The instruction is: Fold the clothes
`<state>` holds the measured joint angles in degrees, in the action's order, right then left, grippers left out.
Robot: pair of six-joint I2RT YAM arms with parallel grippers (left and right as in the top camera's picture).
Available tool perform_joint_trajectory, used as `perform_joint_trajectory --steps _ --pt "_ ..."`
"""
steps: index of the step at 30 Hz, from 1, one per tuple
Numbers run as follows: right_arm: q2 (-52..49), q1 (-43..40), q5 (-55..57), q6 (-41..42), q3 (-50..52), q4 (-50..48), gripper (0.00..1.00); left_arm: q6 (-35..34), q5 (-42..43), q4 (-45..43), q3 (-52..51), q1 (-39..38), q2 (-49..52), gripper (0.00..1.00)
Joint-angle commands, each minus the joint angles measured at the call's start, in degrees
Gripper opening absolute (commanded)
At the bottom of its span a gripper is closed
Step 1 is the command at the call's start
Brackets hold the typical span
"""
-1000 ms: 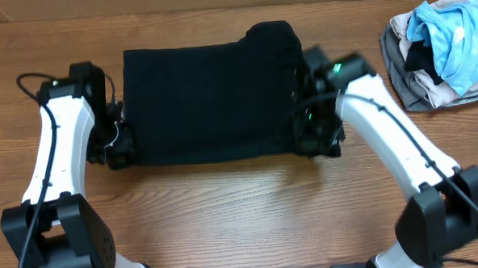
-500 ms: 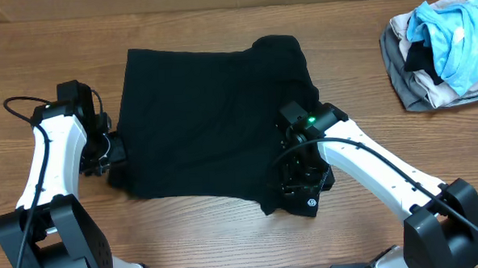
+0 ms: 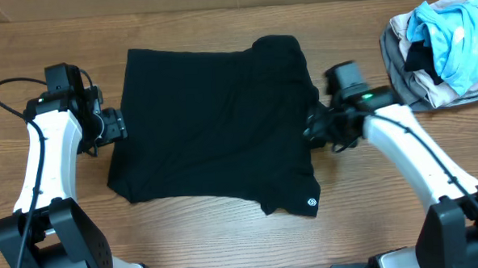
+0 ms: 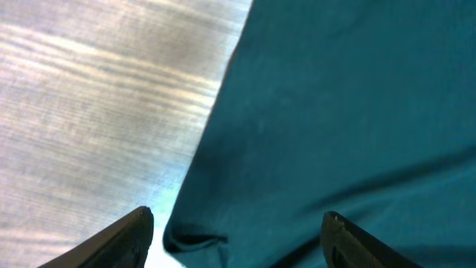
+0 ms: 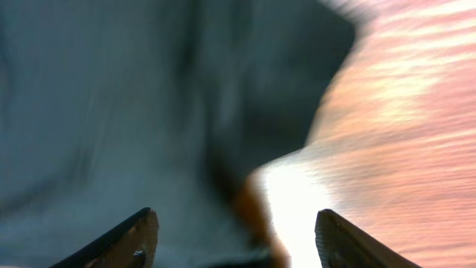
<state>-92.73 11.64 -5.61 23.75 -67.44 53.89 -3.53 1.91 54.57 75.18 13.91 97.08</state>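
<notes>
— Left hand (image 3: 114,123), state?
— Fingers spread wide, nothing between them; just beside the left edge of the black garment (image 3: 214,123). Right hand (image 3: 316,131): likewise spread and empty, at the right edge; its wrist view is blurred.
— Garment, location?
— Flat on the wooden counter (image 3: 228,247), centre, between both hands; round white logo (image 3: 312,202) at the near right corner.
— Other items?
— Bundle of light-blue, grey and beige clothes (image 3: 441,44), far right corner, well apart.
</notes>
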Motion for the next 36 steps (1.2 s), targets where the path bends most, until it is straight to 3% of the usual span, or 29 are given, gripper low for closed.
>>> perform_joint_trajectory --steps 1,11,18,29,36 --pt "-1.9 -4.5 -0.3 -0.9 -0.1 -1.2 0.66 1.9 3.4 -0.4 1.1 -0.4 -1.5 0.74" --pt "-10.7 -4.7 -2.0 -3.1 0.0 -4.7 0.59 2.3 3.2 -3.0 0.9 -4.5 -0.6 0.73" --pt "-13.3 -4.2 -3.1 -2.0 1.0 -6.3 0.49 2.3 0.7 -3.7 0.9 -6.8 -0.4 0.72" --pt "-13.4 0.1 -4.9 2.1 9.4 -17.2 0.47 2.3 0.6 -4.0 1.0 -6.8 -0.4 0.72" --pt "-13.4 -0.1 -0.4 5.0 9.8 -16.3 0.15 2.3 0.6 -4.0 0.9 -6.8 -0.4 0.71"
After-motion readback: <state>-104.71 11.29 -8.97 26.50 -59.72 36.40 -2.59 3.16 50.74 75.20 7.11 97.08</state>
